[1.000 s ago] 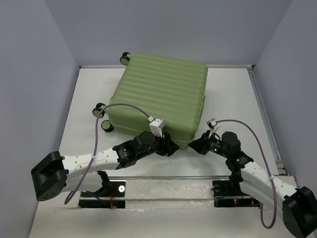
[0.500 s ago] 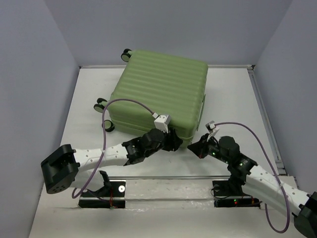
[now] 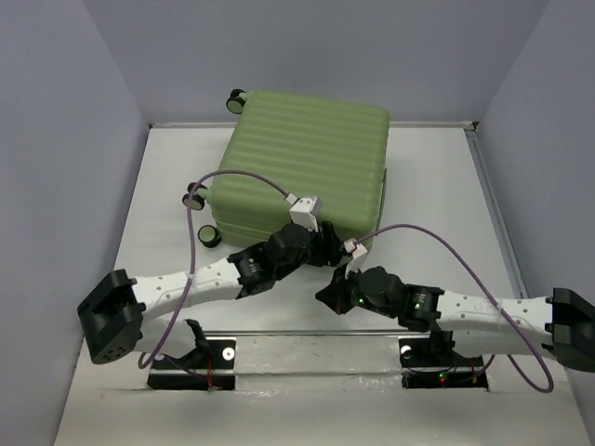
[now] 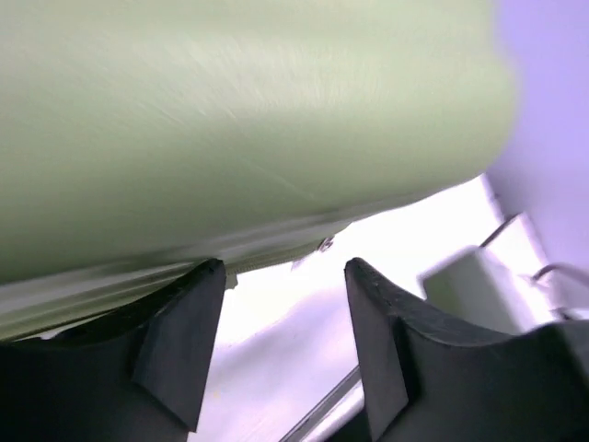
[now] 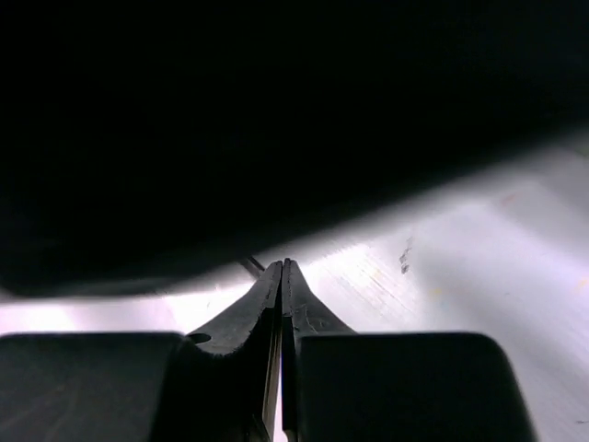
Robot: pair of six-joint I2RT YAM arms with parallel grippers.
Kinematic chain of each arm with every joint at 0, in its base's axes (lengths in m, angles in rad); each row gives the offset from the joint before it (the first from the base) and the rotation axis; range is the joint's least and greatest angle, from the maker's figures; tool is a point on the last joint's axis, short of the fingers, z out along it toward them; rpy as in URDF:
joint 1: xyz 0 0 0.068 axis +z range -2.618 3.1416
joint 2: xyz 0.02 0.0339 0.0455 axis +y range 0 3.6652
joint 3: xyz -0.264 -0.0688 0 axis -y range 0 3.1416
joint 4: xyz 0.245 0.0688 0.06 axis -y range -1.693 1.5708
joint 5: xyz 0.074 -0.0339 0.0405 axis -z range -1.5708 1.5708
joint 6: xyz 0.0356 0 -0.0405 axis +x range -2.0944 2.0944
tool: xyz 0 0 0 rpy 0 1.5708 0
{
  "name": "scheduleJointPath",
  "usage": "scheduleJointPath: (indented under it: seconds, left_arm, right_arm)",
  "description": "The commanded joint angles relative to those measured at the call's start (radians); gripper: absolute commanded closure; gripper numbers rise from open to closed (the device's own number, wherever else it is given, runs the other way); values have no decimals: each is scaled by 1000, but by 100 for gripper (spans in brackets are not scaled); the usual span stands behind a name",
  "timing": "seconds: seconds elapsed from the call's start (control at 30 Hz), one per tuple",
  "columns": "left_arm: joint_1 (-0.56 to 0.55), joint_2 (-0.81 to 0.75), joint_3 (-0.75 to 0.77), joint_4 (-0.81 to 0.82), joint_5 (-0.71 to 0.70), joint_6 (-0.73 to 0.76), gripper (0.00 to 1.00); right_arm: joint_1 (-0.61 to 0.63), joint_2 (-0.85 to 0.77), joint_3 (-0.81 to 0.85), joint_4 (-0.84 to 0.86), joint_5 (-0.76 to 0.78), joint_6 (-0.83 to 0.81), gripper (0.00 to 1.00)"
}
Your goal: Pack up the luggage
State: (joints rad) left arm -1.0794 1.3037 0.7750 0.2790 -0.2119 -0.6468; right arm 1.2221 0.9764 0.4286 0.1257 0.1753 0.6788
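The luggage is a light green ribbed hard-shell suitcase, lying closed and flat at the middle back of the table. My left gripper is at its near edge. In the left wrist view this gripper is open and empty, and the green shell fills the top, with the left fingertip under its edge seam. My right gripper is held above the table just in front of and below the left gripper. In the right wrist view it is shut on nothing, under a dark out-of-focus mass.
Small black wheels stick out on the suitcase's left side. A small metal zip pull hangs at the seam. A metal rail with both arm bases runs along the near edge. Grey walls close in on the left, back and right.
My right arm has swung left and stretched out low, bringing its gripper under the left gripper. My left gripper moved right and farther in along the suitcase's near edge. The suitcase shifted slightly away.
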Motion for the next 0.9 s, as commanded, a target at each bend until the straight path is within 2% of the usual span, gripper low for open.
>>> scheduleJointPath:
  seconds: [0.0, 0.03, 0.1, 0.2, 0.3, 0.37, 0.4, 0.63, 0.73, 0.87]
  left_arm:
    - [129, -235, 69, -131, 78, 3, 24]
    - [210, -265, 84, -185, 124, 7, 21]
    - [287, -375, 89, -324, 176, 19, 12]
    - [429, -495, 113, -503, 157, 58, 1]
    - [609, -555, 115, -575, 187, 88, 1]
    - [712, -558, 93, -566, 232, 87, 1]
    - [816, -560, 83, -551, 265, 81, 1]
    - [1178, -540, 6, -413, 488, -8, 1]
    - [1265, -495, -5, -359, 569, -40, 1]
    - [1300, -407, -19, -281, 634, -82, 1]
  right_arm:
    - [-3, 74, 13, 210, 231, 53, 93]
    - [-3, 88, 16, 209, 237, 51, 93]
    - [-3, 100, 10, 213, 230, 59, 93]
    - [-3, 65, -14, 219, 208, 71, 93]
    - [-3, -16, -51, 189, 208, 71, 93]
    - [-3, -79, -68, 149, 199, 68, 93]
    - [-3, -94, -70, 137, 194, 68, 93]
    - [-3, -171, -90, 26, 162, 62, 91]
    - [-3, -194, -103, 17, 150, 64, 90]
    - [-3, -183, -99, 12, 141, 62, 90]
